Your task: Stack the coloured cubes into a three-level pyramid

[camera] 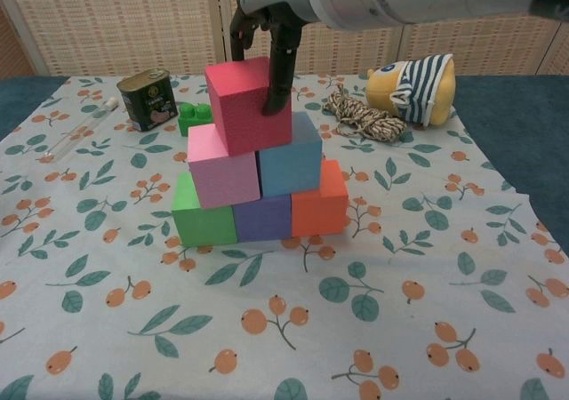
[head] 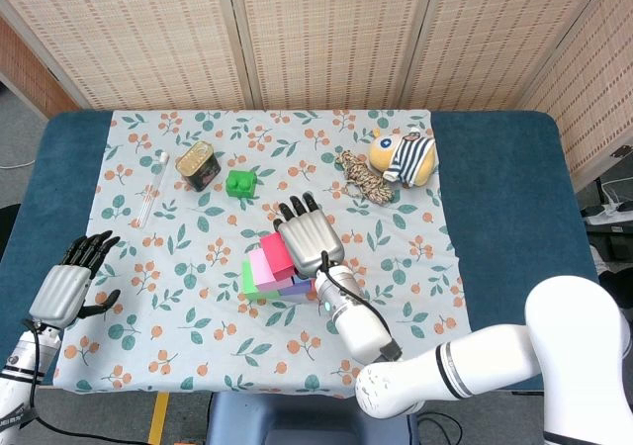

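Note:
The red cube (camera: 247, 102) sits a little tilted on top of the pink cube (camera: 222, 167) and blue cube (camera: 290, 162). Those two rest on a bottom row of green cube (camera: 203, 215), purple cube (camera: 263, 219) and orange cube (camera: 320, 203). My right hand (head: 309, 239) reaches over the stack from above and grips the red cube, with dark fingers (camera: 277, 69) against its right face and one behind it. In the head view the hand hides much of the stack; parts of the red cube (head: 277, 254), pink cube (head: 261, 268), green cube and purple cube still show. My left hand (head: 67, 287) hovers near the table's left front edge, fingers spread, empty.
Behind the stack lie a tin can (camera: 147, 98), a green toy brick (camera: 196, 116), a coil of rope (camera: 360, 116) and a striped plush toy (camera: 413, 84). A clear tube (head: 151, 190) lies at the left of the floral cloth (camera: 400, 311).

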